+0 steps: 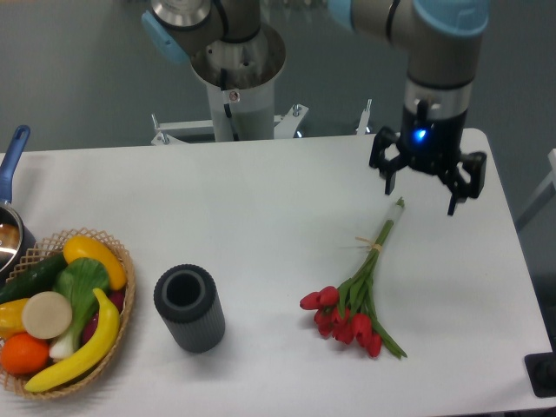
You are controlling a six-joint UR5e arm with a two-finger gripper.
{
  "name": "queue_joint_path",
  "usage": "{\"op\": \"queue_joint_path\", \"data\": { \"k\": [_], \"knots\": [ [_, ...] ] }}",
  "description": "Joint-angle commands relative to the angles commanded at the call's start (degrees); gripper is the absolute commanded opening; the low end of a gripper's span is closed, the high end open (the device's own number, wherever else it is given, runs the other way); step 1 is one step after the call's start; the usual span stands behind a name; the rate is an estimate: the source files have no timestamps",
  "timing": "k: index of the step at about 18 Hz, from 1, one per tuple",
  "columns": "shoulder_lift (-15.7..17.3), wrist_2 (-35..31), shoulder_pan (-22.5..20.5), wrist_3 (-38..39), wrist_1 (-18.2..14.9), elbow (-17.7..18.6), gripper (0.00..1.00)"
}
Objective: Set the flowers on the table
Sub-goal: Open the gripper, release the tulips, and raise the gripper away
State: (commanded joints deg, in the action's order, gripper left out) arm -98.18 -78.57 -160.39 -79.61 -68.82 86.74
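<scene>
White matte table (261,200) fills most of the view, and the flowers (358,295) already lie flat on it, right of centre and toward the near edge. Their red heads point near and left, and the green stems run up and away to the far right, tied partway along with a thin tan string (373,246).

Largest of the moving parts is the grey and blue arm (439,43), coming down from the top right. Its gripper (426,178) hangs above the far right part of the table, just beyond the cut ends of the stems. The jaws are spread wide and hold nothing; whether a fingertip brushes the stem tips I cannot tell from this angle, but there looks to be a gap.

By my reading the placing is all but done, and what is left is a clean retreat. Doing that well means lifting straight up with the jaws kept apart, so that no finger catches the stem ends and drags the bunch. The stems are light and would slide easily on the smooth top.

Further left, a dark ribbed cup (189,308) stands upright, well apart from the blooms. A wicker basket (122,300) of fruit and vegetables sits at the near left corner, with a pan (9,217) behind it at the left edge.
</scene>
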Motion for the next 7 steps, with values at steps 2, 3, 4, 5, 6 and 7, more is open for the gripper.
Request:
{"op": "queue_joint_path", "data": {
  "k": [2, 3, 4, 5, 6, 7],
  "knots": [
    [1.32, 0.09, -2.2, -6.48, -1.84, 1.14, 1.0],
    [1.76, 0.0, -2.73, -10.17, -3.15, 1.49, 1.0],
    [2.29, 0.0, -3.69, -13.08, -4.03, 1.85, 1.0],
    [2.9, 0.0, -4.92, -14.94, -4.83, 2.29, 1.0],
    [3.52, 0.17, -5.8, -16.26, -5.1, 3.07, 1.0],
    [3.96, 0.26, -6.25, -16.8, -5.19, 3.6, 1.0]
  ]
}}
